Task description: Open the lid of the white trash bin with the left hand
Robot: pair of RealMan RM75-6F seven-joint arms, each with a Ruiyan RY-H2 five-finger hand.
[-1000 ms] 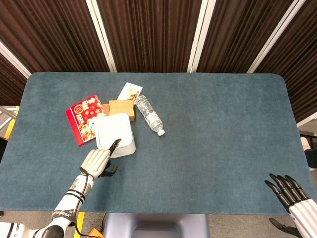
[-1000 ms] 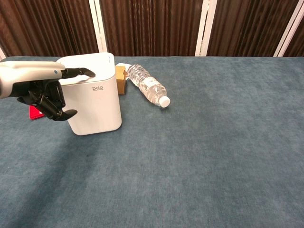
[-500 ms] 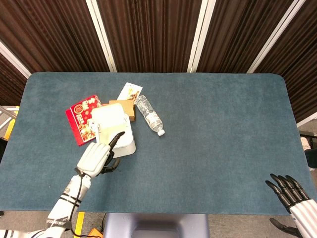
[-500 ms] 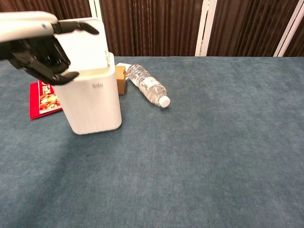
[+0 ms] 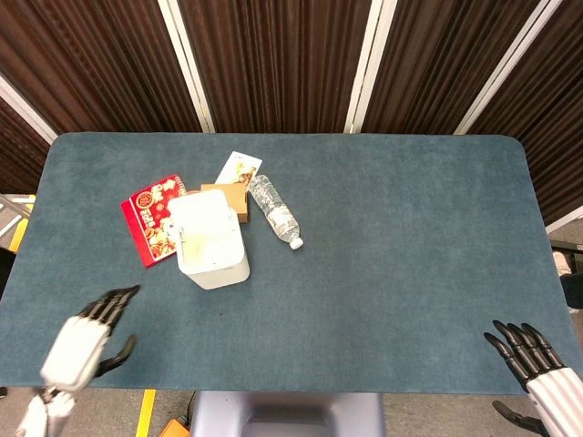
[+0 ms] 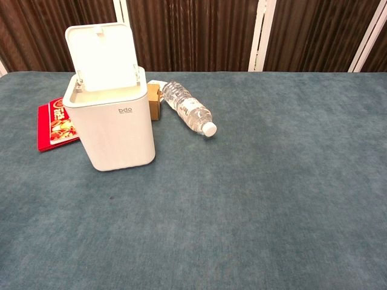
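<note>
The white trash bin (image 5: 215, 253) (image 6: 118, 135) stands on the left part of the table. Its lid (image 6: 101, 57) is swung up and stands nearly upright at the back, so the bin's mouth shows. My left hand (image 5: 86, 331) hovers near the table's front left corner, well clear of the bin, fingers spread and holding nothing. My right hand (image 5: 535, 356) is at the front right corner, fingers apart and empty. Neither hand shows in the chest view.
A clear plastic bottle (image 5: 275, 211) (image 6: 189, 108) lies on its side right of the bin. Behind the bin are a small brown box (image 5: 225, 197) (image 6: 153, 101) and a white card (image 5: 239, 167). A red packet (image 5: 151, 218) (image 6: 55, 124) lies flat at its left.
The lid went from closed to fully raised. My left hand, which was at the bin's front and lid, has pulled back toward the table's front left corner. The right hand stayed put.
</note>
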